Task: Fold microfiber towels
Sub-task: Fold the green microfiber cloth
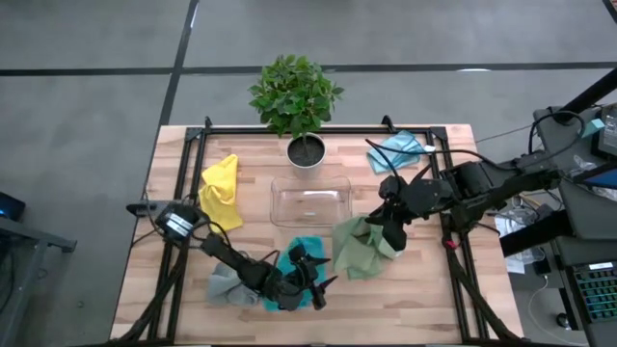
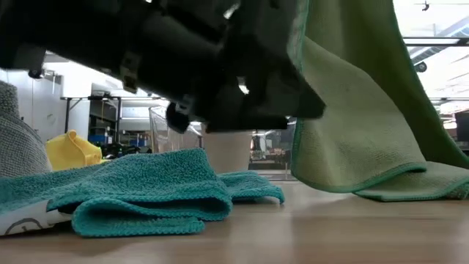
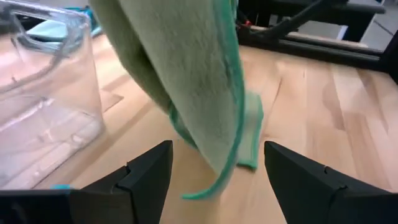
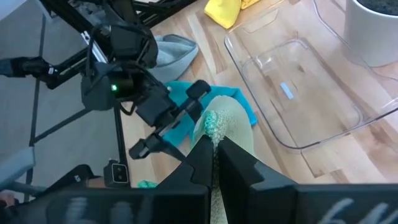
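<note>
2 grippers work low on the desk (image 1: 174, 289): the right gripper (image 1: 393, 234), jaws pinched on the sage green towel (image 1: 359, 247) right of centre, lifts its corner; the left gripper (image 1: 313, 278), jaws spread wide and empty, hovers over the teal towel (image 1: 310, 251) at lower centre.

A robotics lab or workshop: a pale wooden worktable (image 1: 405, 308) edged by black metal framing (image 1: 289, 129), grey concrete floor around it, shelving racks (image 2: 95, 121) behind the table.
</note>
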Available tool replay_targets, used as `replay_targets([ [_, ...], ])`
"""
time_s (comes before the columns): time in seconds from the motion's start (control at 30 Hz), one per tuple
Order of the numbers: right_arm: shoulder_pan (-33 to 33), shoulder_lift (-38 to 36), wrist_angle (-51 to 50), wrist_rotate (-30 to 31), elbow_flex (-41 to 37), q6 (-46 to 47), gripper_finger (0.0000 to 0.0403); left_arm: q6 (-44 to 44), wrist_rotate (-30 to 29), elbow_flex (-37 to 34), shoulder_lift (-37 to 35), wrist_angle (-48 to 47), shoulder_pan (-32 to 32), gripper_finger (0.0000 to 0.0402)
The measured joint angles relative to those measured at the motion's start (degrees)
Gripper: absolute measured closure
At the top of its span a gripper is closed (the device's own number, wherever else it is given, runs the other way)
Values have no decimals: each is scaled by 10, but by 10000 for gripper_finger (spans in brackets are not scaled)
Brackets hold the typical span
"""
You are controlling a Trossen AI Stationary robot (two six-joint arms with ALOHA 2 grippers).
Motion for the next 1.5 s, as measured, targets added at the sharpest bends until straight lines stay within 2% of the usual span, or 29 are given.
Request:
replay_targets([
  [0.1,3,0,0,0,0,0,394,11,3,14,10,5,4,184],
  [0.27,6,0,0,0,0,-1,394,9,30,16,19,-1,11,239],
  [0.6,18,-2,-4,-3,0,-5,394,11,34,9,12,-5,13,391],
  [0.77,48,-7,-8,-14,0,-10,394,40,66,10,-50,-56,11,401],
  [0.97,104,-12,-56,-41,24,7,394,52,216,25,-213,-267,11,401],
  [1.13,146,-11,-103,-49,63,8,394,67,285,55,-326,-398,10,401],
  [1.3,154,-11,-154,-48,111,1,394,90,362,67,-407,-431,20,401],
  [1.43,153,-11,-209,-42,154,-33,394,97,400,66,-456,-434,36,401],
  [1.5,153,-11,-236,-20,171,-47,394,97,405,66,-474,-445,46,401],
])
